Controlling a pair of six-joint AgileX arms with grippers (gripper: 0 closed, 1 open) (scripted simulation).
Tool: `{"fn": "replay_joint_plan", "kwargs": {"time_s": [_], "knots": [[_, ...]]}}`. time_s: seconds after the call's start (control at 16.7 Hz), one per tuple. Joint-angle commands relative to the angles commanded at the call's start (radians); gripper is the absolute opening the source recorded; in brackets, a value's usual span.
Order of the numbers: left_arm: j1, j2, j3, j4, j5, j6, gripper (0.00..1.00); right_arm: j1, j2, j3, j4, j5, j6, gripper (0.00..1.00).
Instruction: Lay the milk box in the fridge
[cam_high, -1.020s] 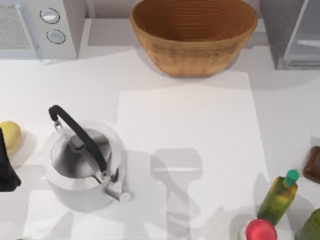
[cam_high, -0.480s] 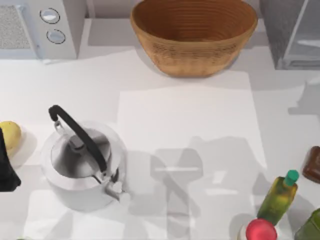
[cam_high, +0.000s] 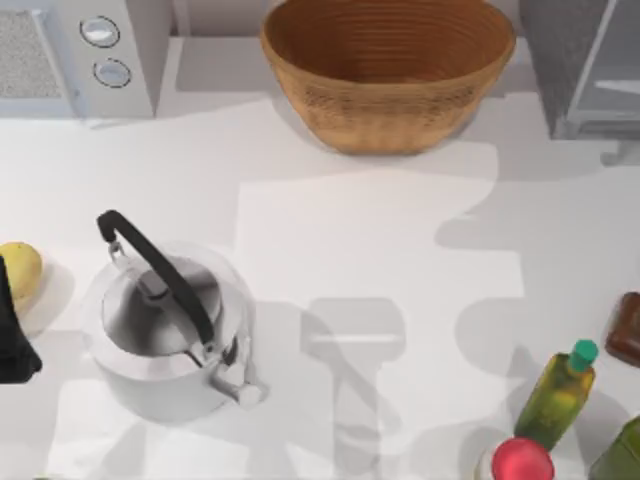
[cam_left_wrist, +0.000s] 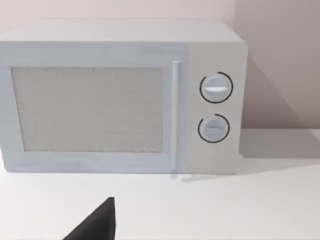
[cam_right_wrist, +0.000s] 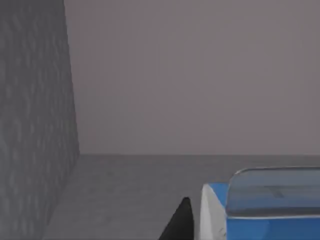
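desk (cam_high: 380, 230): white, fridge (cam_high: 560, 60) far right
milk box (cam_right_wrist: 260, 210): inside the fridge, beside right claw (cam_right_wrist: 192, 220)
grip: can't tell honestly
tip: lower gently, lay flat
left claw (cam_left_wrist: 95, 225): parked left

small blue milk carton (cam_right_wrist: 260, 220) with pale top edge and white side sits low in right wrist view, cut off by frame edge. dark pointed gripper fingertip (cam_right_wrist: 179, 223) just beside carton's white side; contact unclear. dark grey speckled fridge wall (cam_right_wrist: 35, 115) stands upright at one side. grey speckled floor surface (cam_right_wrist: 130, 190) runs back to plain grey rear wall (cam_right_wrist: 200, 75).
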Motion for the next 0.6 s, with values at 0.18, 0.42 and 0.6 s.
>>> {"fn": "replay_joint_plan", "kwargs": {"time_s": [0.18, 0.42, 0.6], "knots": [[0.0, 0.0, 0.0, 0.0, 0.0, 0.0, 1.0, -0.024, 0.185, 0.083, 0.103, -0.021, 0.001, 0.0], [0.0, 0.0, 0.0, 0.0, 0.0, 0.0, 1.0, -0.038, 0.298, 0.134, 0.164, -0.035, 0.001, 0.0], [0.0, 0.0, 0.0, 0.0, 0.0, 0.0, 1.0, -0.039, 0.301, 0.135, 0.165, -0.035, 0.001, 0.0]]}}
